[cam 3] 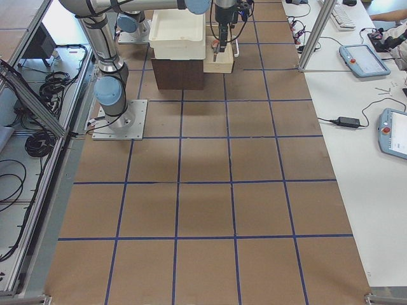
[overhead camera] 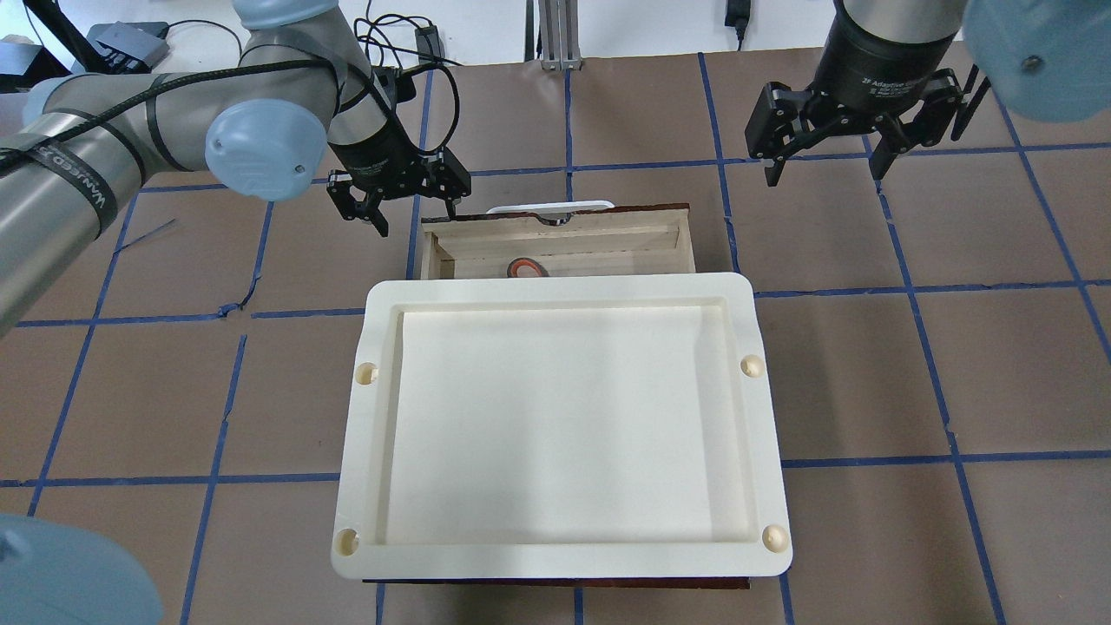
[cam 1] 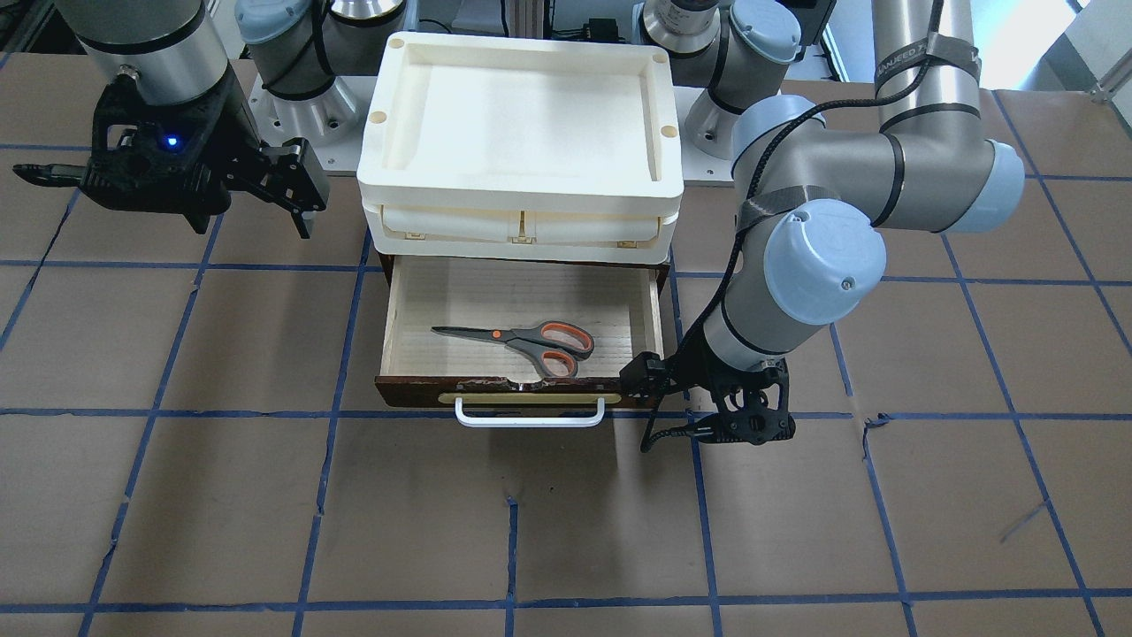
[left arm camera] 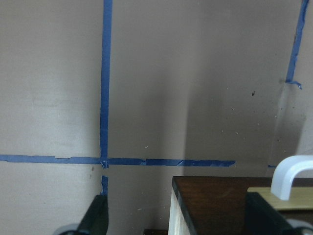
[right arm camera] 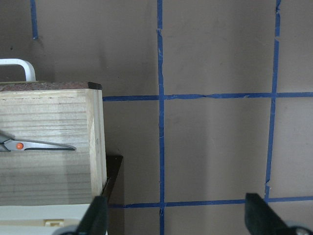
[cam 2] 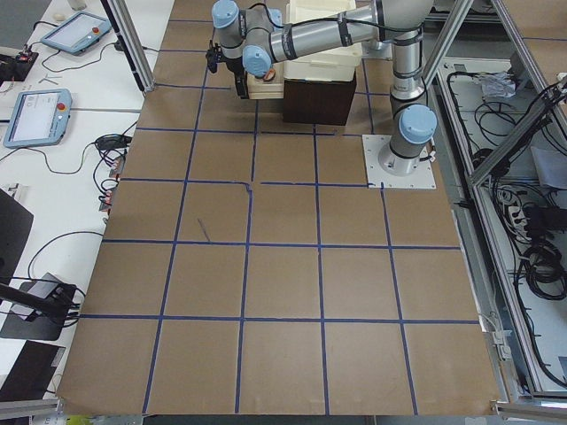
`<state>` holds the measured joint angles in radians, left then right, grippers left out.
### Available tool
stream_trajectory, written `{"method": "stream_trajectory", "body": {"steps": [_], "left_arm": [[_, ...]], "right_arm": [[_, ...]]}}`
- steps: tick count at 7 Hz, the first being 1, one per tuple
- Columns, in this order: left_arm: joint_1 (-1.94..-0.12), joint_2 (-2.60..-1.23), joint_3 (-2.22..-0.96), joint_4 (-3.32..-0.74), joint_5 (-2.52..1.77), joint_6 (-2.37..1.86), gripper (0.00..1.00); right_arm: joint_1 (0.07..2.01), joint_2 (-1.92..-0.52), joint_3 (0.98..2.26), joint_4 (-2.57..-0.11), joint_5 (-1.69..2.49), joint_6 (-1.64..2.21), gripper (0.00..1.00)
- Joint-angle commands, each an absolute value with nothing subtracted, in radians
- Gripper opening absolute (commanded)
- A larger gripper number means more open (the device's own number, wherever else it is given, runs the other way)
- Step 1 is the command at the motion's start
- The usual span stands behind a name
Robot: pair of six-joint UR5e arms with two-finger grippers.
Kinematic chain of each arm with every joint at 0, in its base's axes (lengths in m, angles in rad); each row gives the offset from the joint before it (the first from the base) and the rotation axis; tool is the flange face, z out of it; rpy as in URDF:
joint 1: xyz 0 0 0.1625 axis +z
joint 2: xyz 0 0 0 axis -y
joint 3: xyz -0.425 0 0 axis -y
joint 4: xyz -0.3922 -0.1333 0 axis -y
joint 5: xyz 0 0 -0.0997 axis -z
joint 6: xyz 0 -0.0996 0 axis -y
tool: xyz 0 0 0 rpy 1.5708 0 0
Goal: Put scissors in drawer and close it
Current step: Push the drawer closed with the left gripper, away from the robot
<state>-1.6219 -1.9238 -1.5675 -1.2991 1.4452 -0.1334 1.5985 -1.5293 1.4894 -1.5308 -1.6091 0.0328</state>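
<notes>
The drawer (cam 1: 495, 292) stands pulled out from under the cream unit, with its dark front (cam 1: 416, 391) and white handle (cam 1: 531, 416) toward the camera. The scissors (cam 1: 522, 343) lie flat inside it, handles toward the robot's left. Their orange loop shows in the overhead view (overhead camera: 525, 267) and their blades in the right wrist view (right arm camera: 34, 145). My left gripper (cam 1: 646, 409) is open and empty, low at the drawer front's corner (left arm camera: 220, 200), which sits between its fingers. My right gripper (overhead camera: 823, 174) is open and empty, raised beside the drawer's other side.
The cream tray-topped unit (cam 1: 522, 115) sits over the drawer's cabinet and hides most of the drawer from overhead (overhead camera: 564, 425). Brown table surface with blue tape grid (cam 1: 531, 531) lies in front of the handle.
</notes>
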Motion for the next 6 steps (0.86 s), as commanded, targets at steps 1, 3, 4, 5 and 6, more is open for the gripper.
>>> {"method": "stream_trajectory", "body": {"steps": [1,3,4,5,6], "left_arm": [[-1.623,-1.905,-1.594,-1.299,1.447,-0.133,1.0],[-1.623,-1.905,-1.6,-1.301,1.445,-0.143,1.0],[-1.624,-1.905,-1.601,-1.316,1.447,-0.144,1.0],[-1.632,-1.901,-1.612,-1.33,1.445,-0.17,1.0],[-1.643,-1.901,-1.618,-1.33,1.447,-0.19,1.0]], "right_arm": [[1.6,-1.529,1.489,-1.531,-1.609,0.032,1.0],[1.598,-1.529,1.489,-1.531,-1.609,0.031,1.0],[1.598,-1.529,1.489,-1.531,-1.609,0.031,1.0],[1.598,-1.529,1.489,-1.531,-1.609,0.029,1.0],[1.598,-1.529,1.489,-1.531,-1.609,0.031,1.0]]}}
